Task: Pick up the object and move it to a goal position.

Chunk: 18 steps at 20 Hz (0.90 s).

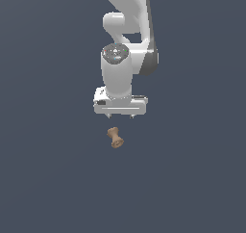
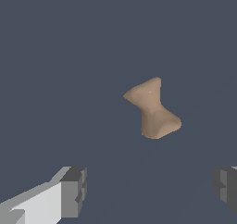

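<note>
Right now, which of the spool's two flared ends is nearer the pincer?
In the exterior view, the upper end of the tan spool sits nearer the open pincer; the other end points away from it.

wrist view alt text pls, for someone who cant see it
A small tan spool-shaped object with flared ends and a narrow waist lies on a plain dark surface. The open gripper shows its two grey fingertips wide apart, not touching it.

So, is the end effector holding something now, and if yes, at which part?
Nothing is held. The end effector is open, and the brown spool lies free on the floor, apart from both fingers.
</note>
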Each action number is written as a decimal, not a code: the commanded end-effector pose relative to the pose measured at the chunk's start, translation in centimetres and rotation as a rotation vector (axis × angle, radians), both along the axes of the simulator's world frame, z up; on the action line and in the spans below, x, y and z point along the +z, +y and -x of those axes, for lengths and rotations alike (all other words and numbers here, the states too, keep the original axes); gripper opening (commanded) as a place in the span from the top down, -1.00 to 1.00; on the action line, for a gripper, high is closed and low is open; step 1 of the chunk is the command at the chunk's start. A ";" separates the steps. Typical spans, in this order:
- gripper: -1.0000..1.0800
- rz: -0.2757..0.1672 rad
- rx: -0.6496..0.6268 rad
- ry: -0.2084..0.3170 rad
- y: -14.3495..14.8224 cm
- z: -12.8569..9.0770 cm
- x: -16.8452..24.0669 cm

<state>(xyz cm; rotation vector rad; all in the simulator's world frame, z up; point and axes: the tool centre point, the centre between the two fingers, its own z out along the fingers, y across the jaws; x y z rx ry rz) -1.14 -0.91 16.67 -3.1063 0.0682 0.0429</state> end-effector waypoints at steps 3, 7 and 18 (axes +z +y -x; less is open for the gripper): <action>-0.92 0.003 0.043 -0.003 -0.3 -0.4 -0.6; -0.92 0.008 0.108 -0.009 -0.7 -1.0 -1.4; -0.92 0.023 0.349 -0.027 -2.3 -3.1 -4.8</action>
